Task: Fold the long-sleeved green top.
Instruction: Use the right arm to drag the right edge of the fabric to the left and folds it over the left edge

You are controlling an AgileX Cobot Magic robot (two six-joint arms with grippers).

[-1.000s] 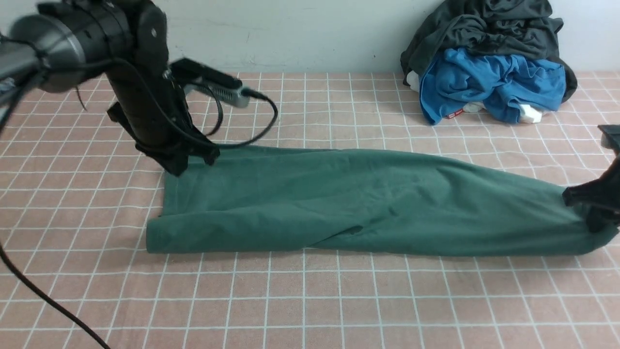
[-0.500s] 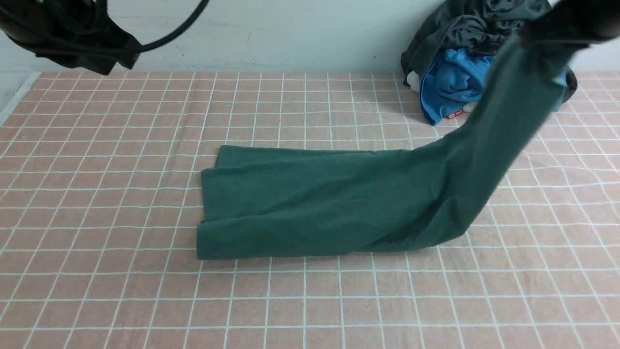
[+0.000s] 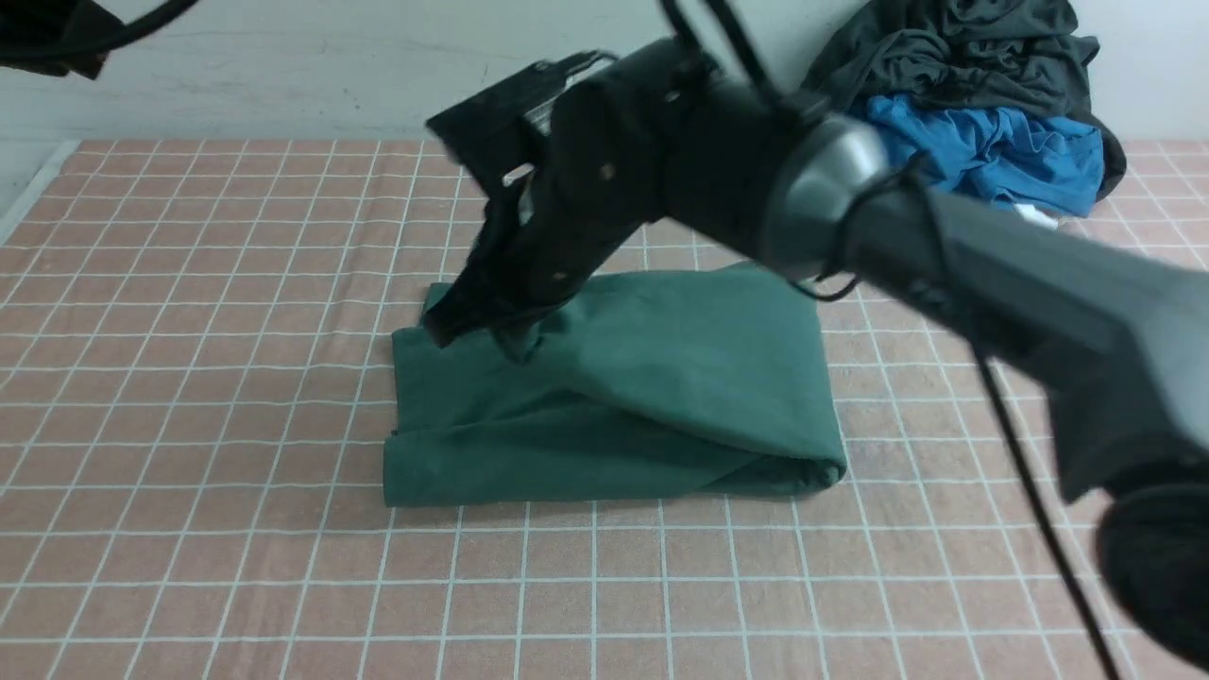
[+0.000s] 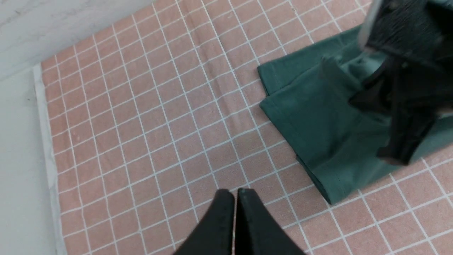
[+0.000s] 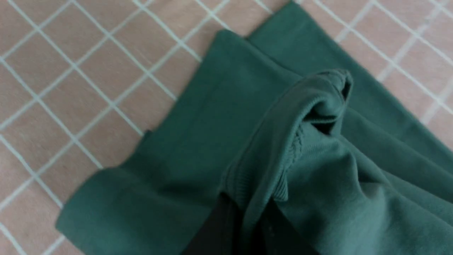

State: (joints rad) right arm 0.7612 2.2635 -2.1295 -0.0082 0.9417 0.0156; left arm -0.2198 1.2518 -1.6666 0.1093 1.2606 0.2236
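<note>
The green long-sleeved top [image 3: 661,397] lies folded double in the middle of the checked cloth. My right gripper [image 3: 491,335] has reached across to its left end and is shut on the top's ribbed edge [image 5: 283,156], pinched between its fingers [image 5: 219,226] just above the lower layer. In the left wrist view the top [image 4: 318,117] lies off to one side with the right gripper over it. My left gripper [image 4: 235,193] is shut and empty, raised high over bare cloth to the left of the top; its arm [image 3: 47,38] shows at the front view's top left corner.
A heap of a dark charcoal-grey garment [image 3: 954,47] over a bright blue garment [image 3: 992,151] lies at the back right against the wall. The pink checked tablecloth [image 3: 236,567] covers the table; its left edge [image 4: 46,141] borders a white surface.
My right gripper has lifted the top's right end and carried it over to the left, folding the long strip in half. My left arm has let go and risen to the upper left.
</note>
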